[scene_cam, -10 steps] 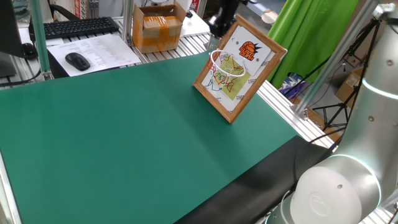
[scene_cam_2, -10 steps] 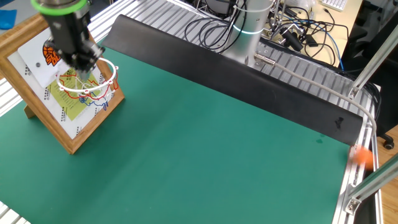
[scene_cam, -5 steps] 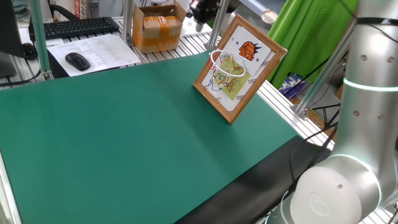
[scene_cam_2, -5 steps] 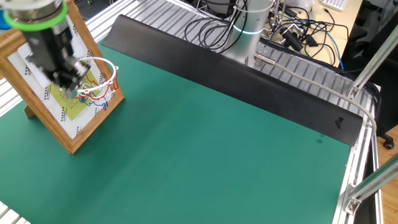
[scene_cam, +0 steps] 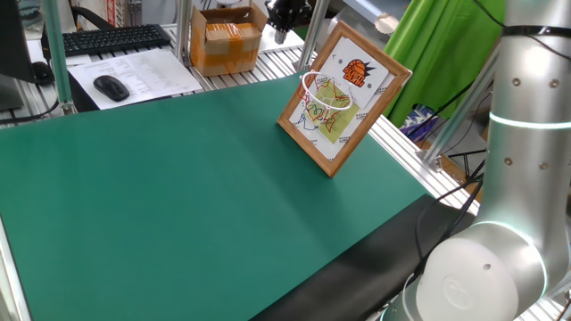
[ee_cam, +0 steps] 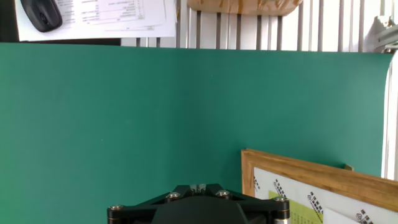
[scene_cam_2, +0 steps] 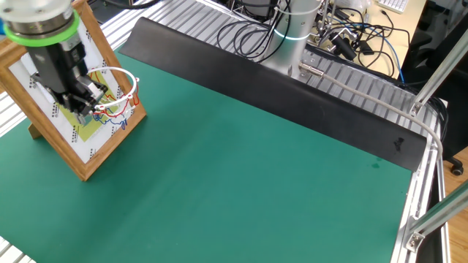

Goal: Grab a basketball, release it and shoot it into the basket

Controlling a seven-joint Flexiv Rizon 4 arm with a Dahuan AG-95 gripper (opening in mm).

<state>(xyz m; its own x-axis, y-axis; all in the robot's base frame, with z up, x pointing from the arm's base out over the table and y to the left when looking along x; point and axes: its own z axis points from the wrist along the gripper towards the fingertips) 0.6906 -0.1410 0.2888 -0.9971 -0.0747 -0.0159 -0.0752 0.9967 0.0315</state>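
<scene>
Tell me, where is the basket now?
The basket hangs on the wood-framed board at the green mat's far edge in one fixed view; in the other fixed view, the gripper is just beside it.

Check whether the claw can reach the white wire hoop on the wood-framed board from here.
Probably yes. The claw hangs in the air close beside the white wire hoop on the wood-framed board, and nothing shows between them.

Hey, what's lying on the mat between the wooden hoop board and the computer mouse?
Nothing. In the one fixed view, only bare green mat stretches from the basket on its board toward the mouse, which sits off the mat on printed papers.
</scene>
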